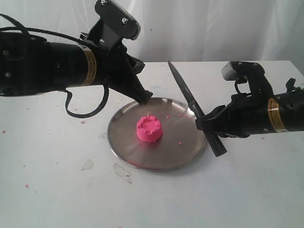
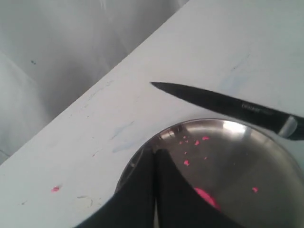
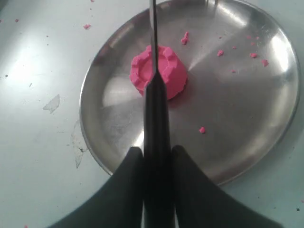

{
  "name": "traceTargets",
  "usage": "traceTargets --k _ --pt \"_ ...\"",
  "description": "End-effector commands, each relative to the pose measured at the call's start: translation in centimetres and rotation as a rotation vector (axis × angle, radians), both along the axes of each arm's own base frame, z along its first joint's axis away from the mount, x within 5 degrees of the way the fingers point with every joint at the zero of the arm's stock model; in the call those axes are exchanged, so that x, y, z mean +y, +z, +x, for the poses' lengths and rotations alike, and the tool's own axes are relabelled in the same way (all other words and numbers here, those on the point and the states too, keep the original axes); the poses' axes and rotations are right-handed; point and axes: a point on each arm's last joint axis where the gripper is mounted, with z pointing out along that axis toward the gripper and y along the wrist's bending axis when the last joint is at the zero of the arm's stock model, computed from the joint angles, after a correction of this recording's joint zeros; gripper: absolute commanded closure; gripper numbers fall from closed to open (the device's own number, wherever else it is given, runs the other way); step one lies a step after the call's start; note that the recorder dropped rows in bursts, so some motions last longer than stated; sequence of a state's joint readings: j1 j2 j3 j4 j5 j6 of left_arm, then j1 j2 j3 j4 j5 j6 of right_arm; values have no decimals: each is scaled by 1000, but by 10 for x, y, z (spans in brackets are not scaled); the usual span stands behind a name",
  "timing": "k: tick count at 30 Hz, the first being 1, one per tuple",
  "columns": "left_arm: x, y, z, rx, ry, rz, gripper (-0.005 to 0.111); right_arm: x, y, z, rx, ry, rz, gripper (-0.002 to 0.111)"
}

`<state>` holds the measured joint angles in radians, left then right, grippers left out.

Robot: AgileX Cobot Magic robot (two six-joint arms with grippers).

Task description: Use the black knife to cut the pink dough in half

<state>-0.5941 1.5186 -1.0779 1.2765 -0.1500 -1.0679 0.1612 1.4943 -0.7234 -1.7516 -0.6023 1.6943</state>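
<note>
Right pincer (image 3: 156, 152) tight around black knife (image 3: 155, 107)

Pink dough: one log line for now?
right claw: shut on black knife, aloft | pink dough: whole, on steel plate | left claw: shut, aloft

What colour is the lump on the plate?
Bright pink. The pink dough on the steel plate shows best in the right wrist view.

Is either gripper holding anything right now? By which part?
Right gripper holds the black knife by its handle, blade free and pointing up. Left gripper is shut on nothing, tips high above the steel plate's rim.
</note>
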Motion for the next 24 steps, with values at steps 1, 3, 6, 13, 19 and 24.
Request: traceTargets --k 1,3,6,13,19,24 --pt "-1 10 -7 8 -1 -79 107 2 0 -3 10 25 22 108" --pt "-3 11 -8 11 -21 -98 107 5 2 -6 6 74 42 108" --pt "-6 12 -9 18 -52 -131 107 1 8 -4 -130 105 -66 108" --pt "-11 15 -13 32 -108 -186 107 -34 15 15 -390 -89 -515 108" --pt "-13 15 -14 31 -130 -197 107 -53 15 16 -419 -203 -693 108" --pt "-13 16 -14 34 -135 -204 107 -65 15 16 -428 -270 -817 108"
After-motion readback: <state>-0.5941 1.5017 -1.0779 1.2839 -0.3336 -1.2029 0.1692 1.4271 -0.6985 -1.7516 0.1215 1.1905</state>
